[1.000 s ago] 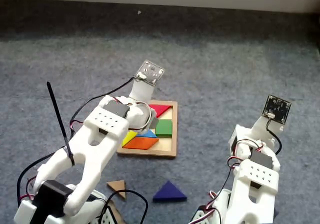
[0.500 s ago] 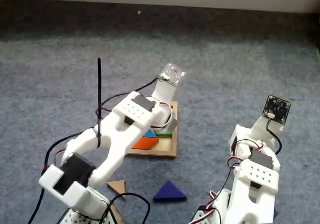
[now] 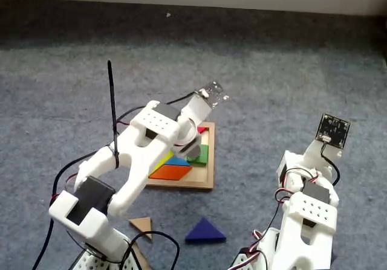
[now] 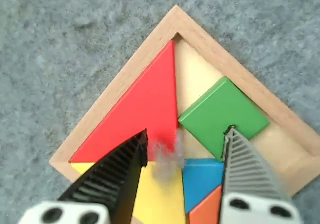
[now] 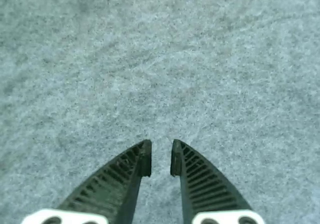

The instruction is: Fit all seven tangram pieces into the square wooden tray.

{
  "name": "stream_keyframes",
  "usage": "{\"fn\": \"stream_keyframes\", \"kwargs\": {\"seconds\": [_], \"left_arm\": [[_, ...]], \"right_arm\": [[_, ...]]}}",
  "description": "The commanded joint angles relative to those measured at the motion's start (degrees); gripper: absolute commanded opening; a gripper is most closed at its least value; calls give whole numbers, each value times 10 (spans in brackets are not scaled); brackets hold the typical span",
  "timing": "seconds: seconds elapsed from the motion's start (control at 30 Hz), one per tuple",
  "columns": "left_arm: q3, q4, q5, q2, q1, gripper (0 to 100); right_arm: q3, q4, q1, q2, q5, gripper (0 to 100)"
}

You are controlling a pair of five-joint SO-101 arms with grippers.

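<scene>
Left gripper is hovering right over the wooden tray, fingers spread wide with nothing between them. One fingertip sits above the seam where the red triangle meets the yellow triangle. The other hangs over the near corner of the green square. Between the fingers I'm looking at the spot where red, green, yellow and the blue piece come together, with a grey blur there I can't make out. An orange piece sits just beside the blue one. Bare tray floor shows beside the red triangle and along the green square's far sides.

From the high view, the left arm reaches across the tray and covers part of it. Two pieces lie out on the grey surface, well apart from the tray and near the arm bases: a dark blue triangle and a tan triangle.

Right gripper hangs over bare surface, fingers only slightly apart, a thin gap between them, holding nothing.
</scene>
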Motion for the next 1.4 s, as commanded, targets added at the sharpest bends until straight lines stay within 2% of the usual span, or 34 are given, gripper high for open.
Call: {"fn": "stream_keyframes", "kwargs": {"seconds": [0.0,0.1,0.2,0.4,0.63,0.87,1.1,1.37], "left_arm": [[-20,5,-82,-3,-24,196],[-20,6,-83,-7,-29,188],[-20,8,-47,-14,-26,189],[2,62,-19,-102,-8,190],[78,4,-5,-115,24,248],[51,-4,-5,-51,35,249],[-19,-1,33,7,-15,248],[16,-4,54,-67,-52,247]], "right_arm": [[-1,-16,-6,-9,10,80],[-1,-16,-6,-8,11,80],[-1,-16,-6,-8,11,80],[-1,-16,-6,-8,12,80],[-1,-16,-22,-9,13,80],[-1,-16,-22,-10,13,80],[-1,-16,-22,-11,13,80],[-1,-16,-22,-12,13,80]]}}
